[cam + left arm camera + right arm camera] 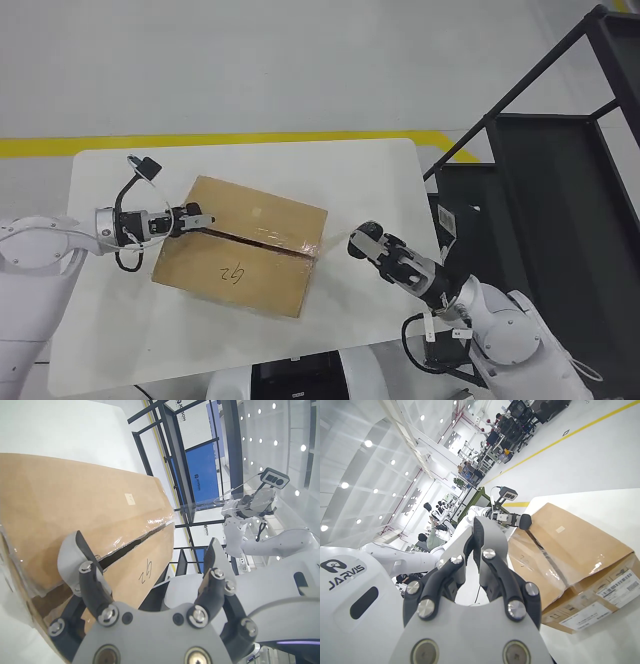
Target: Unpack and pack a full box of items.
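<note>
The cardboard box point(240, 245) sits askew at the middle of the white counter point(350, 180), flaps down. A dark seam point(262, 243) crosses its lid from 9 o'clock to 3 o'clock, with a handwritten mark on the flap toward 6. My left claw point(205, 220) is at the seam's 9 o'clock end, over the box's edge. My right claw point(362, 240) hangs just off the box's 3 o'clock corner. A black rack point(560, 170) stands beyond the counter at 3 o'clock, and a yellow floor line point(200, 143) runs past 12.
</note>
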Available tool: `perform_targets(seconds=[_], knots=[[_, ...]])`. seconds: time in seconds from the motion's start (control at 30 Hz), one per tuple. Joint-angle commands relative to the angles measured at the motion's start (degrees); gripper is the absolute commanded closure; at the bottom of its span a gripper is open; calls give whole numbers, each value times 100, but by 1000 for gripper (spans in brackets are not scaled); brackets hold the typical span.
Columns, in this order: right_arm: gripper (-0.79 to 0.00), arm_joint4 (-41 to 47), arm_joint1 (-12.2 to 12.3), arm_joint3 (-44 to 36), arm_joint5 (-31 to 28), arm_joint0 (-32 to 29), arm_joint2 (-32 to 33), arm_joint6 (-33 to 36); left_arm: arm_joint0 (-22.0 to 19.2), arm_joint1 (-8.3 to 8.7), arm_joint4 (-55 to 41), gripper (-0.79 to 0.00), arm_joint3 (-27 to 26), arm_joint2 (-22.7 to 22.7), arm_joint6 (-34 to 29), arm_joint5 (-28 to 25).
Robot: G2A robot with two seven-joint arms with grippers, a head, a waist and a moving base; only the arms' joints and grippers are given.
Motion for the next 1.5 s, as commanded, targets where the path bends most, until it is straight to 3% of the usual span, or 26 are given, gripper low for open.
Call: perform_targets(seconds=[0.0, 0.23, 0.5, 0.87, 1.47], knots=[[0, 10, 3, -34, -7, 11, 39, 9, 31, 9, 40, -785, -46, -32, 17, 5], [0, 31, 10, -101, -8, 50, 124, 9, 114, 23, 154, -785, -157, -61, 61, 52], [0, 2, 16, -93, 32, 245, -144, 273, 36, -30, 385, -785, -18, 231, 169, 122], [0, -380, -57, 590, 579, 1127, -1586, 776, -203, -110, 489, -785, 202, 539, 234, 120], [0, -458, -441, 2130, 1022, 3027, -3542, 630, -111, -72, 419, -785, 238, 344, 204, 38]])
